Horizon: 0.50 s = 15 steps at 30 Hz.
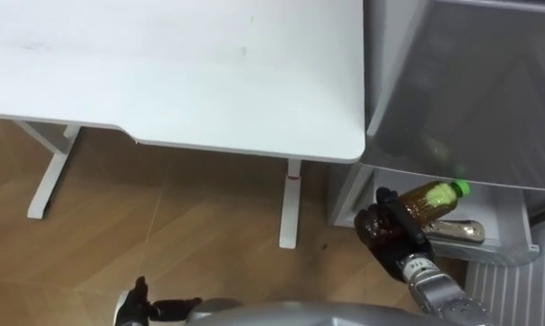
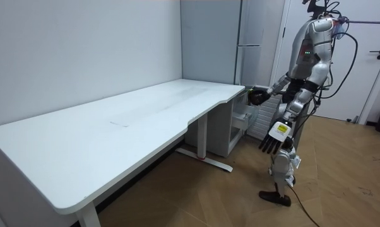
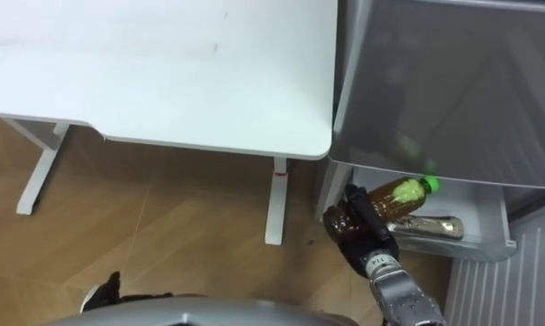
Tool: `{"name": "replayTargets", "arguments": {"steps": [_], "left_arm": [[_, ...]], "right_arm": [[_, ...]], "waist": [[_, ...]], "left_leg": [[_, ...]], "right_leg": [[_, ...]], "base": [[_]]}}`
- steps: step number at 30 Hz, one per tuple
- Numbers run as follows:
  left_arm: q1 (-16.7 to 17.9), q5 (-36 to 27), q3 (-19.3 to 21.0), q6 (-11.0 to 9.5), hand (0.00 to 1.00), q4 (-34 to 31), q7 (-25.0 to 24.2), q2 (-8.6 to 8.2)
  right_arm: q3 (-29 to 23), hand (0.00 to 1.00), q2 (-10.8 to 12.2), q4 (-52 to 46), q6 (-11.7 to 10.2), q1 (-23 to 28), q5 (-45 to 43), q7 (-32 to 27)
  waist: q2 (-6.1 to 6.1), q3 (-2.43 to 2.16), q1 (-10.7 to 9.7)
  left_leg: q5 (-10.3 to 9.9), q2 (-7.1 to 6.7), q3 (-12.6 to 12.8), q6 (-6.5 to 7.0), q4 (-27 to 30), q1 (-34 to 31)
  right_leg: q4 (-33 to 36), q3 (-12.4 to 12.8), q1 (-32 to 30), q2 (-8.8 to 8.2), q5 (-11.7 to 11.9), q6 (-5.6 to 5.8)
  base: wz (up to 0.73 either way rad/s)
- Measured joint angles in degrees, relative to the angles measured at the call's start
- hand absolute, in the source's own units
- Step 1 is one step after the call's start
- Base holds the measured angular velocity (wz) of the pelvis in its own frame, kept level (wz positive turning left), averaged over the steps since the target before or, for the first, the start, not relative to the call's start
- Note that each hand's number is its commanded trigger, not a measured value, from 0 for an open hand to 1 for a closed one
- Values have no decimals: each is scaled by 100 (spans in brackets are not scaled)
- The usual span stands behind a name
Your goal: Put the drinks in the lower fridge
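currently the right hand (image 1: 388, 234) is clenched round the lower body of a bottle (image 1: 433, 198). its fingers wrap the brown part, and the green cap (image 1: 460, 188) points to the robot's right and slightly up. the bottle is held in the air over the open drawer (image 1: 519, 246) at the foot of the fridge (image 1: 472, 81), resting on nothing as far as can be seen. a second bottle (image 1: 455, 232) lies on its side in the drawer, just beneath and beyond the held one.

step in hand, by judgement: lowering the bottle into the drawer. recommended:
- bring it down nearly level, alongside the second bottle rather than across it.
- hold the cap clear of the grey fridge front above.
- let go only once the body rests on the drawer floor, since a round bottle released early is likely to roll or knock its neighbour.
- draw the fingers back toward the robot, not up into the overhang.

pose: the right forearm reaches forward from the lower right, wrist turned so the bottle lies slanted. in the room view the robot stands upright at the end of the counter (image 1: 164, 72), facing the fridge. the left hand (image 2: 272, 137) hangs at its side, fingers loose and spread, holding nothing.
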Motion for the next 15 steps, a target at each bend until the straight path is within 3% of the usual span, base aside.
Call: {"name": "replayTargets", "arguments": {"steps": [10, 15], "left_arm": [[188, 111, -46, 239, 0, 1, 38, 16], [194, 245, -71, 470, 0, -18, -60, 41]], "right_arm": [[-250, 100, -29, 8, 0, -17, 193, -180], [-564, 100, -110, 4, 55, -79, 232, -350]], "waist": [[-17, 5, -26], [-23, 3, -94]], "left_leg": [[-1, -24, -159, 2, 148, -161], [0, -49, -287, 3, 251, -310]], "right_leg": [[-26, -107, -16, -7, -7, 5], [-33, -246, -51, -16, -18, 13]], "base": [[8], [13]]}}
